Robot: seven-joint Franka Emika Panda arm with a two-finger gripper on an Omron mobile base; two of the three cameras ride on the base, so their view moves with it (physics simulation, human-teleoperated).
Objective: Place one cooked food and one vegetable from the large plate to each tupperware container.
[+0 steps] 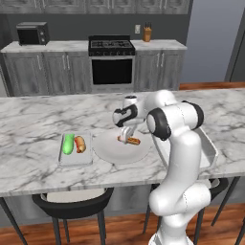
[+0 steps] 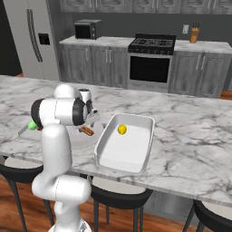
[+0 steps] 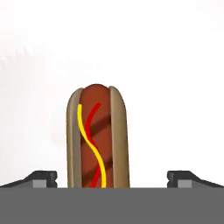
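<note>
I'm seeing my fingers (image 3: 41,178) standing wide apart, straddling the hot dog (image 3: 98,138) lying on the large plate (image 1: 107,150). At nine o'clock the small tray (image 1: 75,159) is holding food; at three o'clock the larger tray (image 2: 136,123), a yellow piece.

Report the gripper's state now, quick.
Gripper: open, jaws wide on either side of the brown-bunned hot dog with red and yellow stripes lying on the round pale plate; not closed on it.
</note>
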